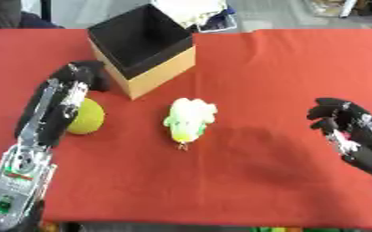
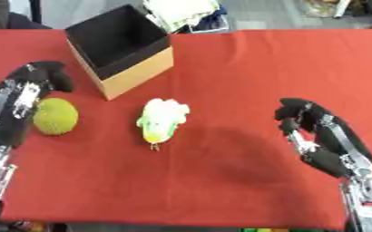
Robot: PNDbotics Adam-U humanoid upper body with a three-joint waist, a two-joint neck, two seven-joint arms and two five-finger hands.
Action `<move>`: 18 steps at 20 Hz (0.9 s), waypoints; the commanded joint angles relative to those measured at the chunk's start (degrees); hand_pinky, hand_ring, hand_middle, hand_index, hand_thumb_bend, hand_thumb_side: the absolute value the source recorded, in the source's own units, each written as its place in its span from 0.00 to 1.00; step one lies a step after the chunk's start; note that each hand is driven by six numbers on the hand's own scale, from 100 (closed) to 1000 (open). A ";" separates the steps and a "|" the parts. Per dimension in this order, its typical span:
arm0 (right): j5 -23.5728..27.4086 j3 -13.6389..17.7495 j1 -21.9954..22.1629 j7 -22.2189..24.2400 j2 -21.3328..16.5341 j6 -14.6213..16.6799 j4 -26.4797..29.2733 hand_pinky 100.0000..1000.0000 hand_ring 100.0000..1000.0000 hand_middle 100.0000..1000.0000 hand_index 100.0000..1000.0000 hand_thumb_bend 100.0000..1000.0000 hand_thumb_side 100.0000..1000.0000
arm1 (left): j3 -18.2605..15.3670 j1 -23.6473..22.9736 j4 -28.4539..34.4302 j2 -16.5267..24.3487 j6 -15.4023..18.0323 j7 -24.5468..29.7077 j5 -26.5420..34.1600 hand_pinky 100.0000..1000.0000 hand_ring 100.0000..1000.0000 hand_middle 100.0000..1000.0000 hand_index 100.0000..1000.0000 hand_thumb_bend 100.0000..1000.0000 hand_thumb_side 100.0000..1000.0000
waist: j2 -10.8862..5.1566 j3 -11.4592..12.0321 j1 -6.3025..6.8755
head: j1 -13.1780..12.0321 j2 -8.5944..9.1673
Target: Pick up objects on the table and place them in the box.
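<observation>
An open cardboard box (image 1: 163,71) with a black inside stands at the back left of the red table. A yellow-green ball (image 2: 56,116) lies in front of it to the left. My left hand (image 1: 65,97) hovers well above the table over the ball's left side, its loosely bent fingers (image 1: 87,74) reaching past the ball toward the box; nothing is gripped. A white and green-yellow soft object (image 1: 189,118) lies at the table's middle, apart from both hands. My right hand (image 2: 320,131) hovers at the right, fingers relaxed and holding nothing.
A red cloth (image 1: 261,172) covers the whole table. A pile of white and blue things (image 1: 195,12) sits just beyond the far edge behind the box. The table's front edge runs along the bottom of the view.
</observation>
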State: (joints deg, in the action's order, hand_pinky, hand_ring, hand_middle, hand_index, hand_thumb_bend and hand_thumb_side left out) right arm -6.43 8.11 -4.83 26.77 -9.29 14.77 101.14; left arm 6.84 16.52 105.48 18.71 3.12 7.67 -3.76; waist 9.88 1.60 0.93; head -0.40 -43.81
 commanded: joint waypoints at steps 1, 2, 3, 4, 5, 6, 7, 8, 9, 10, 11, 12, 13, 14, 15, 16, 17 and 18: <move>-0.07 0.44 -0.13 -0.34 -1.07 -0.08 0.97 0.62 0.69 0.65 0.82 0.00 0.41 | -0.58 2.84 -0.91 5.71 -1.30 2.68 -3.06 0.67 0.60 0.56 0.78 0.00 0.53 | -0.87 -0.06 0.34 | 0.40 -0.16; -0.11 0.45 -0.10 -0.35 -1.15 -0.11 0.97 0.62 0.69 0.65 0.82 0.00 0.41 | -0.22 3.77 -1.90 7.20 -1.72 3.59 -3.98 0.68 0.61 0.58 0.80 0.00 0.49 | -0.91 -0.08 0.51 | 0.50 -0.21; -0.14 0.47 -0.08 -0.36 -1.24 -0.15 0.97 0.62 0.69 0.65 0.82 0.00 0.41 | 0.27 4.72 -3.06 8.65 -2.07 4.48 -4.88 0.68 0.62 0.59 0.82 0.00 0.44 | -0.96 -0.09 0.68 | 0.60 -0.24; -0.17 0.47 -0.06 -0.36 -1.31 -0.18 0.96 0.62 0.69 0.65 0.82 0.00 0.41 | 0.79 5.63 -4.26 10.10 -2.26 5.37 -5.77 0.69 0.63 0.61 0.83 0.00 0.41 | -0.99 -0.12 0.82 | 0.66 -0.25; -0.19 0.43 -0.05 -0.32 -1.38 -0.20 0.96 0.62 0.69 0.65 0.82 0.00 0.41 | 1.44 6.50 -5.50 11.58 -2.27 6.28 -6.68 0.70 0.65 0.63 0.85 0.00 0.36 | -1.03 -0.17 0.94 | 0.70 -0.21; -0.21 0.38 -0.03 -0.26 -1.43 -0.22 0.95 0.62 0.69 0.65 0.82 0.00 0.41 | 2.25 7.43 -6.82 13.08 -2.09 7.21 -7.61 0.71 0.67 0.66 0.87 0.00 0.32 | -1.06 -0.25 1.03 | 0.73 -0.17; -0.23 0.34 -0.01 -0.21 -1.47 -0.23 0.94 0.62 0.69 0.65 0.82 0.00 0.41 | 3.16 8.36 -8.14 14.55 -1.82 8.11 -8.51 0.72 0.68 0.67 0.88 0.00 0.31 | -1.10 -0.35 1.13 | 0.78 -0.14; -0.23 0.31 0.00 -0.17 -1.49 -0.23 0.93 0.62 0.69 0.65 0.82 0.00 0.41 | 3.98 9.23 -9.37 16.05 -1.38 9.03 -9.43 0.73 0.69 0.69 0.89 0.00 0.30 | -1.13 -0.46 1.17 | 0.78 -0.12; -0.23 0.29 0.04 -0.15 -1.56 -0.23 0.93 0.62 0.69 0.65 0.82 0.00 0.41 | 4.96 10.22 -10.63 17.53 -1.01 9.94 -10.34 0.73 0.70 0.71 0.90 0.00 0.28 | -1.18 -0.59 1.24 | 0.79 -0.15; -0.23 0.28 0.08 -0.14 -1.61 -0.22 0.93 0.62 0.69 0.65 0.82 0.00 0.41 | 6.00 11.28 -11.88 19.00 -0.52 10.84 -11.25 0.74 0.71 0.73 0.91 0.00 0.27 | -1.24 -0.70 1.30 | 0.79 -0.16; -0.23 0.26 0.11 -0.13 -1.66 -0.20 0.93 0.62 0.69 0.65 0.82 0.00 0.41 | 7.12 12.34 -13.09 20.46 0.08 11.74 -12.15 0.75 0.71 0.74 0.92 0.00 0.28 | -1.28 -0.81 1.34 | 0.77 -0.15; -0.22 0.21 0.13 -0.10 -1.68 -0.19 0.92 0.62 0.69 0.65 0.82 0.00 0.41 | 8.11 13.28 -14.21 21.96 0.72 12.67 -13.07 0.76 0.72 0.75 0.93 0.00 0.27 | -1.31 -0.91 1.36 | 0.71 -0.14; -0.21 0.15 0.12 -0.05 -1.68 -0.18 0.91 0.62 0.69 0.65 0.82 0.00 0.41 | 8.89 14.09 -15.21 23.47 1.37 13.59 -14.00 0.76 0.72 0.75 0.93 0.03 0.27 | -1.33 -1.02 1.38 | 0.62 -0.12; -0.18 0.08 0.08 0.01 -1.67 -0.17 0.90 0.62 0.69 0.65 0.82 0.00 0.41 | 9.42 14.69 -16.06 24.95 1.99 14.51 -14.91 0.77 0.73 0.77 0.93 0.11 0.26 | -1.34 -1.15 1.39 | 0.55 -0.09; -0.14 0.01 0.04 0.09 -1.67 -0.15 0.90 0.62 0.69 0.65 0.82 0.00 0.41 | 9.89 15.19 -17.08 26.33 2.53 15.46 -15.86 0.77 0.74 0.77 0.94 0.14 0.26 | -1.35 -1.31 1.42 | 0.50 -0.05; -0.11 -0.04 0.02 0.15 -1.67 -0.15 0.89 0.62 0.69 0.65 0.82 0.00 0.41 | 10.11 15.62 -18.12 27.10 3.02 16.49 -16.89 0.77 0.74 0.78 0.94 0.17 0.26 | -1.36 -1.40 1.44 | 0.49 -0.01; -0.10 -0.03 0.03 0.18 -1.68 -0.16 0.88 0.62 0.69 0.65 0.82 0.00 0.41 | 10.11 15.96 -19.18 27.43 3.33 17.49 -17.89 0.77 0.74 0.78 0.94 0.19 0.26 | -1.36 -1.45 1.46 | 0.54 0.01; -0.11 -0.02 0.06 0.19 -1.68 -0.16 0.87 0.62 0.69 0.65 0.82 0.00 0.41 | 9.99 16.24 -20.19 27.53 3.56 18.51 -18.92 0.77 0.75 0.79 0.94 0.23 0.26 | -1.36 -1.48 1.47 | 0.60 0.01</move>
State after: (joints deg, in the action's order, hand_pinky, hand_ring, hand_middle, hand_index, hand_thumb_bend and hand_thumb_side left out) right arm -6.50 8.07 -4.46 26.80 -9.83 14.60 101.13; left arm 17.14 31.71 86.00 43.56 6.24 24.99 -21.41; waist 9.46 0.11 2.36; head 0.12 -43.82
